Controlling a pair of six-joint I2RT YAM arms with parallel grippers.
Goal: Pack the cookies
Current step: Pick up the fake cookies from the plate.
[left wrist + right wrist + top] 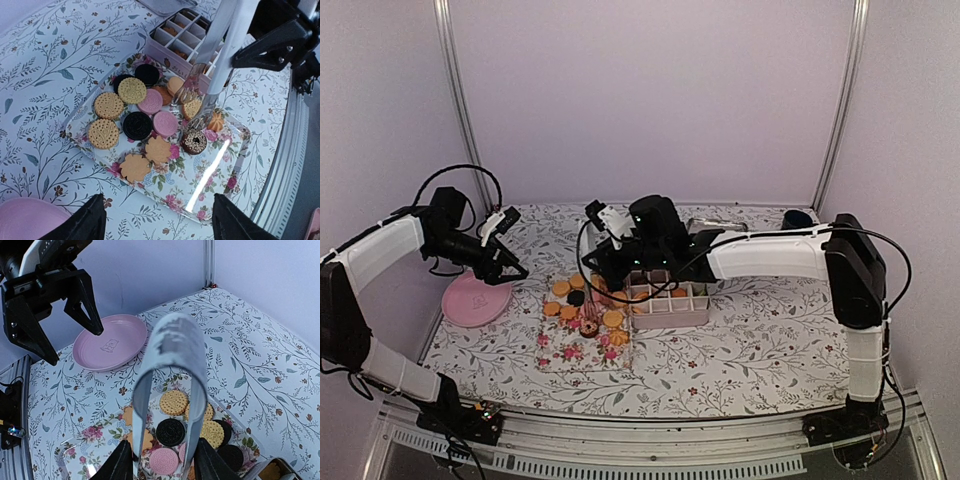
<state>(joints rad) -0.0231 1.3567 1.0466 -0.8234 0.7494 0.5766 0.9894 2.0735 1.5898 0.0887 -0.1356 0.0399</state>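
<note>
2 arms work over a counter [760, 340] covered with a leaf-and-flower print.

(a) Cookies [137, 125]: most lie loose on a floral tray [210, 200] at the middle of the counter. They are round tan, black and pink pieces, with 2 flower-shaped tan pieces and 1 chocolate-topped ring near the tray's centre. A few more tan cookies sit in compartments of the divided pink box [670, 318], which stands just beside the tray on the right arm's side.

(b) Right tool [166, 462]: its fingers are clamped on the sides of a pair of metal tongs [175, 340], and the looped end of the tongs rises toward the wrist camera. The tong tips point down onto the tray at the end nearest the box. In the left wrist view, 1 tan cookie lies between the tips; whether the tips press on it cannot be told.

(c) Left tool [75, 346]: its fingers stand wide apart and hold nothing. It hangs in the air over the edge of a pink plate [120, 330], which lies on the counter to the left of the tray and apart from it.

(d) A dark cup [797, 218] stands at the far right of the counter, well apart from the tray.
</note>
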